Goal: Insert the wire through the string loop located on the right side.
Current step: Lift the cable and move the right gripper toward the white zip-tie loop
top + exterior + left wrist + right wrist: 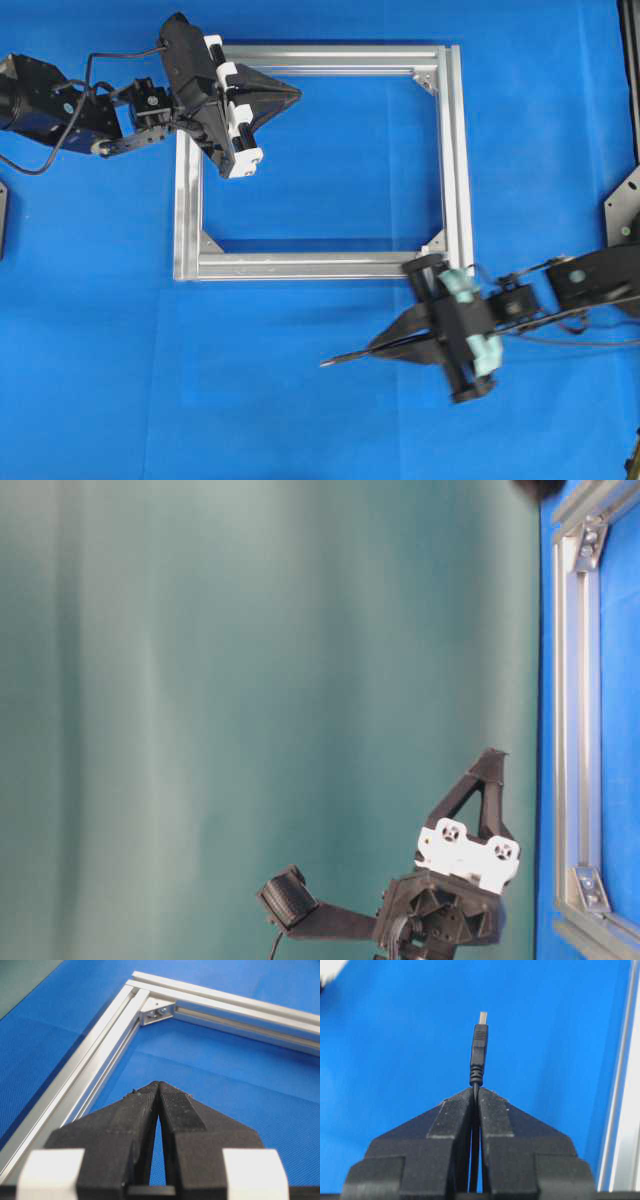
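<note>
We have the wire (479, 1050) pinched in the right gripper (385, 346), jaws closed on the cable just behind the plug, so the plug stands straight out past the fingertips along the gripper's own axis. In the overhead view that axis runs away from the aluminium frame (450, 150), toward open blue table. The frame's right rail lies off to the gripper's side and behind its tip, near the wrist. We cannot make out the string loop in any view; we judge it sits somewhere on that right rail. So the plug, as we read it, must be swung round to face the rail first. Of the 2 arms the right is nearer; the left gripper (290, 95) is shut on nothing, hovering inside the far corner.
</note>
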